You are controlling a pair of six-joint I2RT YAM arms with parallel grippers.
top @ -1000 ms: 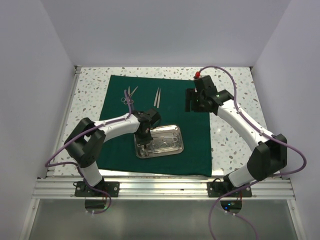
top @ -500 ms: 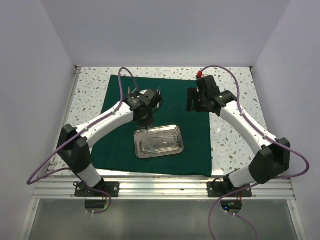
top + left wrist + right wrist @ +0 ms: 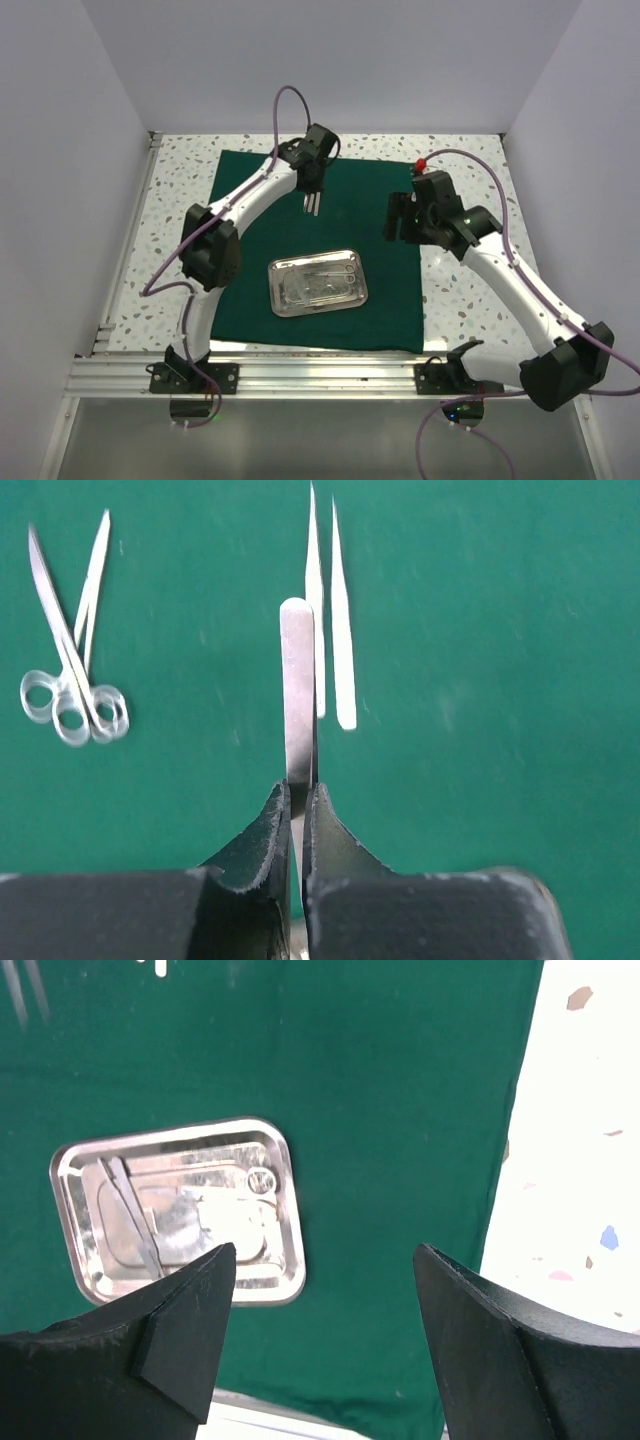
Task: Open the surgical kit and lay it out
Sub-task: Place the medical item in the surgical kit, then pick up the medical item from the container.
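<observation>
The dark green cloth (image 3: 385, 290) lies spread flat on the table. The steel tray (image 3: 318, 283) sits on it near the front and still holds a few slim instruments (image 3: 135, 1215). My left gripper (image 3: 312, 188) reaches over the far part of the cloth and is shut on a flat silver forceps (image 3: 297, 680), held well above the cloth. A pair of tweezers (image 3: 332, 610) lies right beside it, and scissors (image 3: 70, 675) lie further left. My right gripper (image 3: 397, 218) is open and empty, hovering over the cloth's right part, right of the tray (image 3: 180, 1210).
The cloth's right edge meets bare speckled tabletop (image 3: 590, 1160). White walls enclose the table on the left, back and right. A metal rail (image 3: 320, 375) runs along the near edge by the arm bases.
My left gripper has lifted a silver instrument out of the tray and carried it to the far part of the cloth beside the tweezers. My right gripper has drifted slightly right and nearer.
</observation>
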